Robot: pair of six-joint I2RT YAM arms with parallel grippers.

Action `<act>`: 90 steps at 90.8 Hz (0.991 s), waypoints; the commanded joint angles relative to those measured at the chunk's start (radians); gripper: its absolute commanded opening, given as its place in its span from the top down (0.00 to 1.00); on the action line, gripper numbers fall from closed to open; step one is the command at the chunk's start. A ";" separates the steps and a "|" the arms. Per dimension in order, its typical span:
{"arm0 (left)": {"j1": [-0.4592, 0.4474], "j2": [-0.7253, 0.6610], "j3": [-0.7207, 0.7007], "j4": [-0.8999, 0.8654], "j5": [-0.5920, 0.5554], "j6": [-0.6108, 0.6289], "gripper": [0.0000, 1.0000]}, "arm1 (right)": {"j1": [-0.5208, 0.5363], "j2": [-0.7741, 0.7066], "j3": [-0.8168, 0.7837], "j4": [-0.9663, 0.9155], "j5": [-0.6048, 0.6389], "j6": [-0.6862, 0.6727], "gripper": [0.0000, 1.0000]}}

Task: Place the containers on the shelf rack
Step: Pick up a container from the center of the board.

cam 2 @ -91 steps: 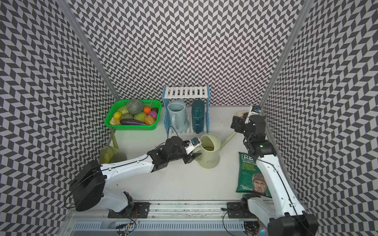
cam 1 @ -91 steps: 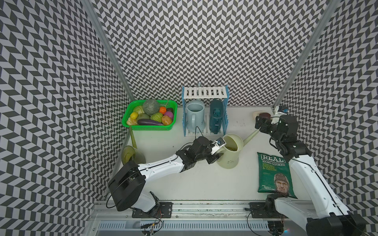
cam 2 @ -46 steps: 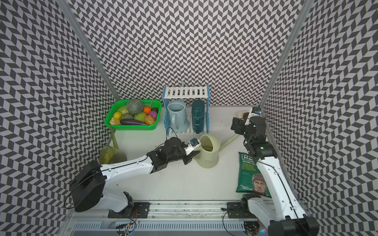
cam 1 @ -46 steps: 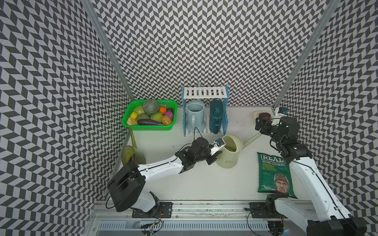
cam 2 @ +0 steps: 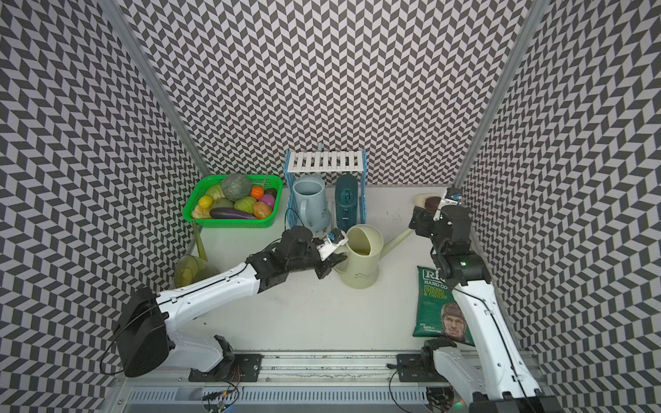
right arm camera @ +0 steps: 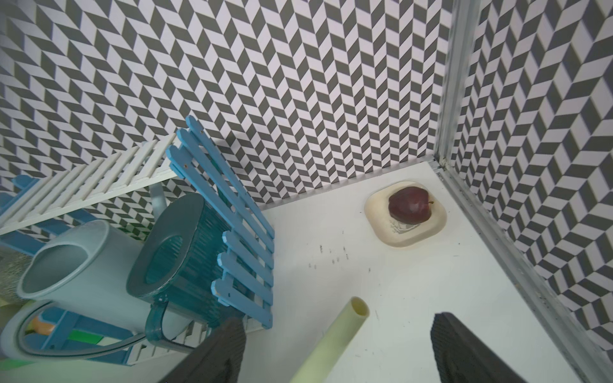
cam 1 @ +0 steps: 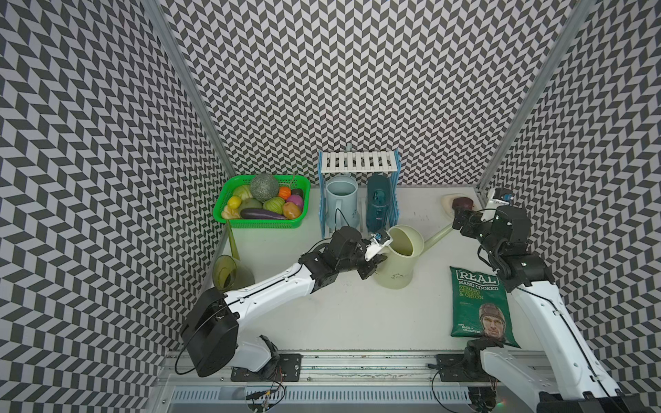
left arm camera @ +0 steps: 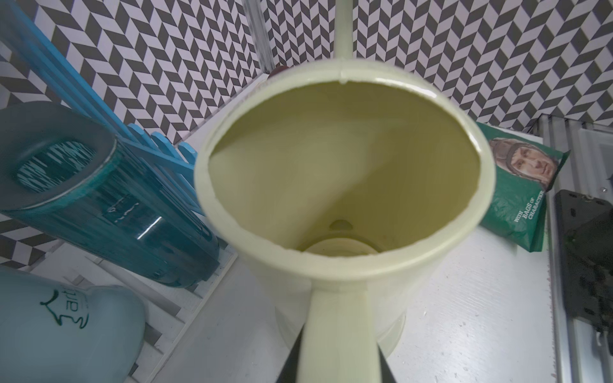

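The cream jug (cam 1: pixel 397 264) (cam 2: pixel 361 264) hangs upright just above the table in front of the shelf rack (cam 1: pixel 357 164). My left gripper (cam 1: pixel 375 262) (left arm camera: pixel 338 358) is shut on its loop handle. The long spout (cam 1: pixel 434 237) points to the right, and its tip (right arm camera: pixel 341 328) lies between the spread fingers of my open right gripper (cam 1: pixel 459 223) (right arm camera: pixel 335 348) without touching them. The light blue jug (cam 1: pixel 341 203) and the dark teal jug (cam 1: pixel 379 205) stand side by side on the rack's lower shelf. The olive-green jug (cam 1: pixel 229 273) stands at the table's left edge.
A green basket (cam 1: pixel 263 205) of fruit and vegetables sits left of the rack. A crisps bag (cam 1: pixel 477 300) lies flat at the front right. A cream dish (right arm camera: pixel 406 215) holding a dark red apple is in the back right corner. Patterned walls enclose three sides.
My left gripper's jaws have closed on the cream jug's handle. The jug has risen a little with it. My right gripper has shifted only slightly by the spout tip.
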 commanded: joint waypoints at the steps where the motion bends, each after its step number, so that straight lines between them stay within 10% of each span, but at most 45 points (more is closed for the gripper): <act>1: 0.022 -0.066 0.102 -0.068 0.088 -0.023 0.91 | -0.057 0.007 0.044 0.011 0.014 -0.034 0.10; 59: 0.276 -0.085 0.596 -0.519 0.099 -0.107 0.91 | -0.194 0.228 0.121 -0.024 -0.338 -0.081 0.30; 90: 0.421 -0.088 0.732 -0.505 -0.015 -0.189 0.91 | 0.215 0.446 0.122 0.107 -0.195 -0.055 0.36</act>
